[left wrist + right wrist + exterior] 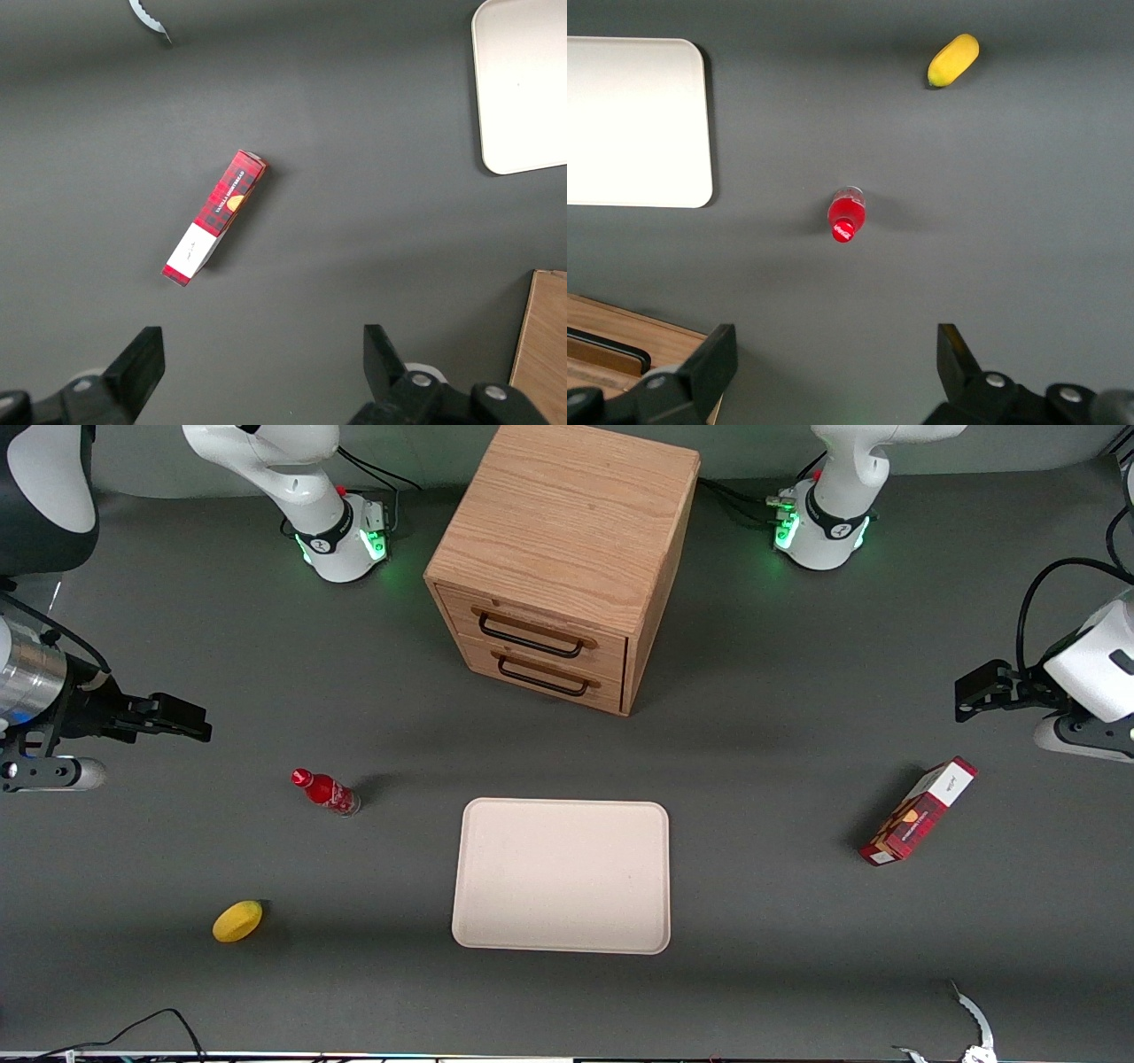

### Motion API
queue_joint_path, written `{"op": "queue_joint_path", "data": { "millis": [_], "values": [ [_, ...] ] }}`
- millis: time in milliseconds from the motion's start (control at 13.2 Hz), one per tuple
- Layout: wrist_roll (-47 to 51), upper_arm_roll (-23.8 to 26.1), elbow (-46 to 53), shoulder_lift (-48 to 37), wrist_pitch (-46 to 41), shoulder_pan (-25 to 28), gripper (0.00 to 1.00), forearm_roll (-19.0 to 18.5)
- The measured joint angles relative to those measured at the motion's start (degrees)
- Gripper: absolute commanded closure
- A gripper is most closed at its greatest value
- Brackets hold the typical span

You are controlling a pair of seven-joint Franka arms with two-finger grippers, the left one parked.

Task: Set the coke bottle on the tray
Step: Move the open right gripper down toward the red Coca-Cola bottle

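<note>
Claw [833, 372] agape above coke bottle [845, 214]

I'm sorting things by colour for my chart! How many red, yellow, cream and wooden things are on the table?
Red: 2, the bottle and the box
Yellow: 1, the fruit
Cream: 1, the tray
Wooden: 1, the drawers
Total: 5
The hand waits open above the table, holding nothing.

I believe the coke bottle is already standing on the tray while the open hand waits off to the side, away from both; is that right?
Not quite: the coke bottle stands on the bare table beside the tray, toward the working arm's end, not on it. The front view shows this, and the right wrist view agrees. The hand is open, but high above the bottle, not off to the side.
</note>
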Motion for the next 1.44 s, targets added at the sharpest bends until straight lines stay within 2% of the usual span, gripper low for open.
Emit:
{"op": "queue_joint_path", "data": {
  "millis": [454, 756, 983, 1437],
  "values": [
    [0.0, 0.01, 0.16, 0.1, -0.08, -0.1, 0.0, 0.34],
    [0.0, 0.4, -0.3, 0.84, 0.56, 1.83, 0.0, 0.43],
    [-0.31, 0.44, -6.28, 1.47, 9.07, 1.9, 0.0, 0.38],
    [-3.66, 0.14, -28.73, -1.93, 30.45, -0.61, 0.01, 0.29]
  ]
}}
